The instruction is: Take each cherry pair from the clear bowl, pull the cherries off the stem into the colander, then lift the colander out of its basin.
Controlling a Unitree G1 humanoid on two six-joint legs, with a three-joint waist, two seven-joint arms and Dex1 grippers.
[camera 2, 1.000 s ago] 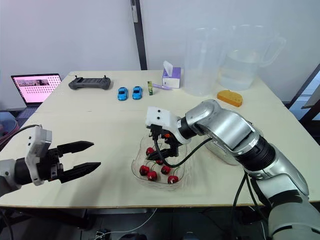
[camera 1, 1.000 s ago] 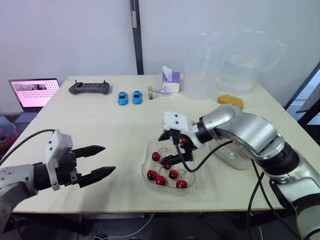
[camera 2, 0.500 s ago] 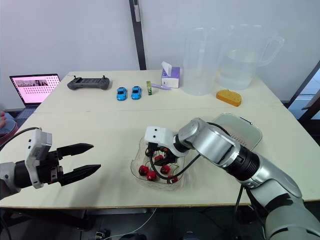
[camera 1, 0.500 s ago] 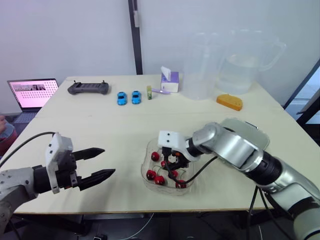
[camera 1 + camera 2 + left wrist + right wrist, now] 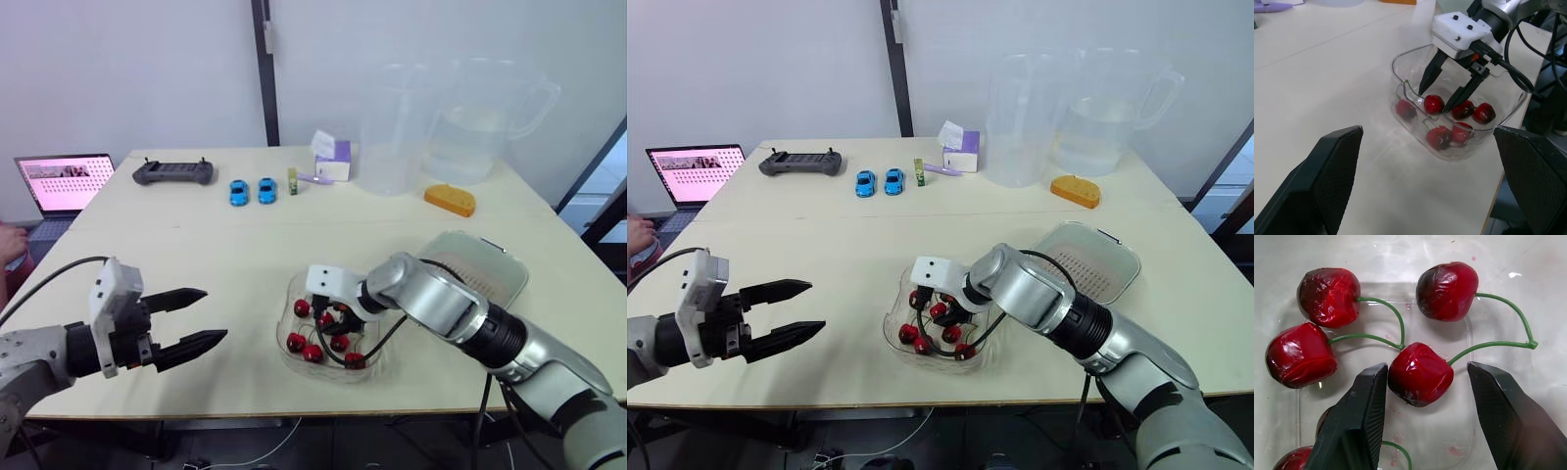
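Pale beige worktop (image 5: 196, 235) under a plain white wall (image 5: 127, 69), with a laptop (image 5: 64, 182) at the left and a controller (image 5: 174, 173), blue toy cars (image 5: 239, 192) and clear jugs (image 5: 387, 127) along the far side. You will find the clear bowl (image 5: 284, 333) near the front edge, holding glossy dark-red cherries (image 5: 1420, 373) paired on thin green stems, with the colander (image 5: 1087, 264) just beside it on the right. Your right pincer (image 5: 1435, 101) is down in the bowl, spread either side of one cherry; your left pincer (image 5: 214, 313) hangs spread, well apart from the bowl.
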